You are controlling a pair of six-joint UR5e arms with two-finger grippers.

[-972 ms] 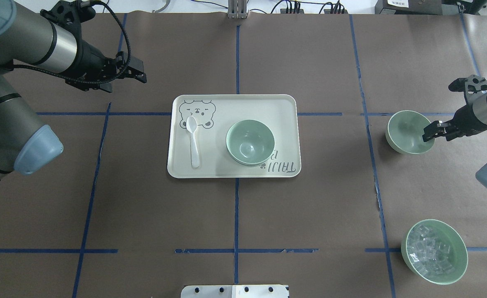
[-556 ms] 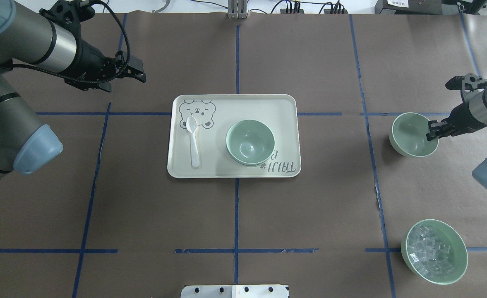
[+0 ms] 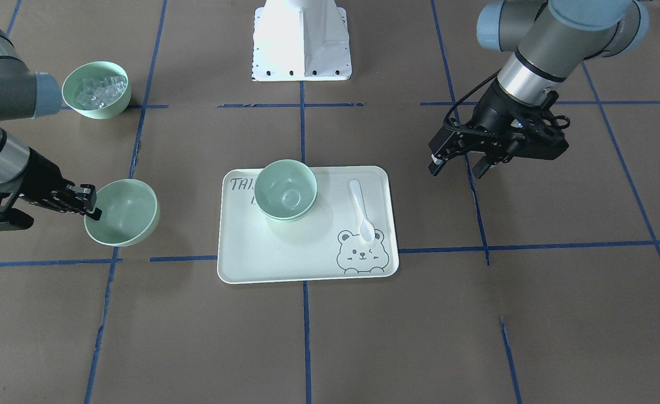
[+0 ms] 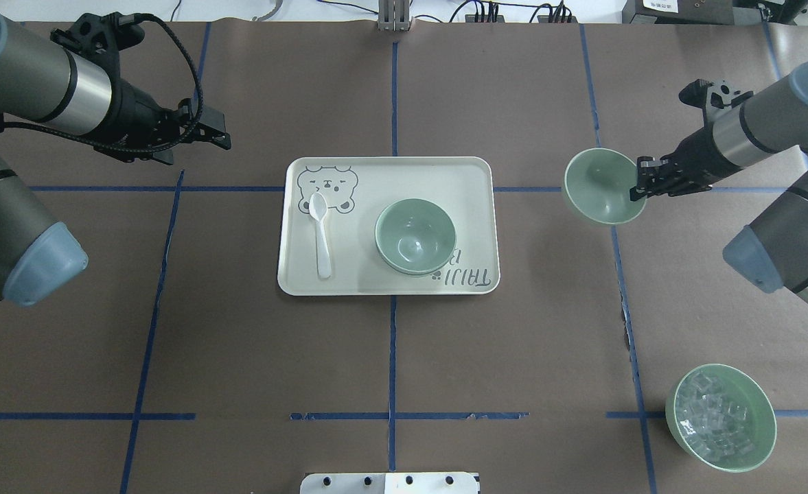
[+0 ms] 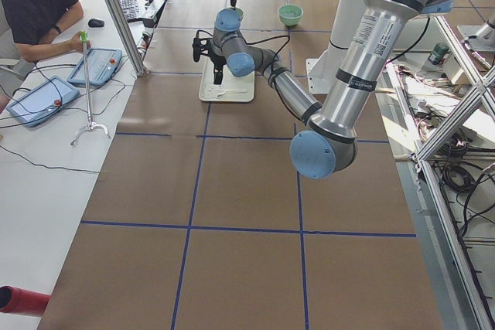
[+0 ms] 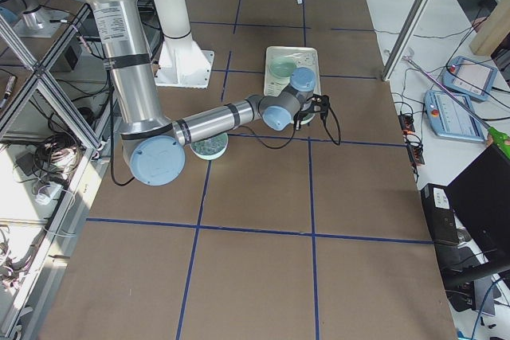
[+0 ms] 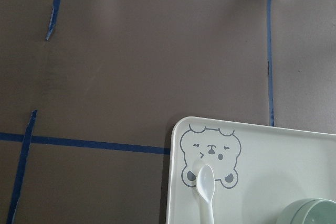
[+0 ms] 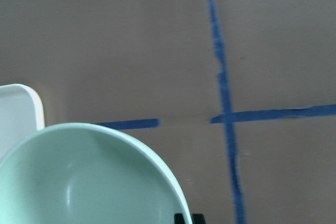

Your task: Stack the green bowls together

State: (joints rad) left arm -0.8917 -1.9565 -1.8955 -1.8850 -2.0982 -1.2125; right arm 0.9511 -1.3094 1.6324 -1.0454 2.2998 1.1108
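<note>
My right gripper (image 4: 640,186) is shut on the rim of a pale green bowl (image 4: 599,185) and holds it tilted above the table, to the right of the tray. In the front view the gripper (image 3: 88,205) and bowl (image 3: 122,212) show on the left. The right wrist view shows the bowl (image 8: 89,182) close up. Another green bowl (image 4: 415,237) sits on the tray (image 4: 390,178). A second rim shows under it (image 3: 285,216), as if two are nested. My left gripper (image 4: 225,135) is open and empty, left of the tray's far corner.
A white spoon (image 4: 320,233) lies on the tray beside the bear print. A green bowl of clear cubes (image 4: 719,417) stands at the near right. Blue tape lines cross the brown table cover. A white base plate (image 3: 301,42) sits at the robot's edge.
My right gripper has lifted its bowl off the table and carried it left and farther away, toward the tray. My left arm has shifted slightly left.
</note>
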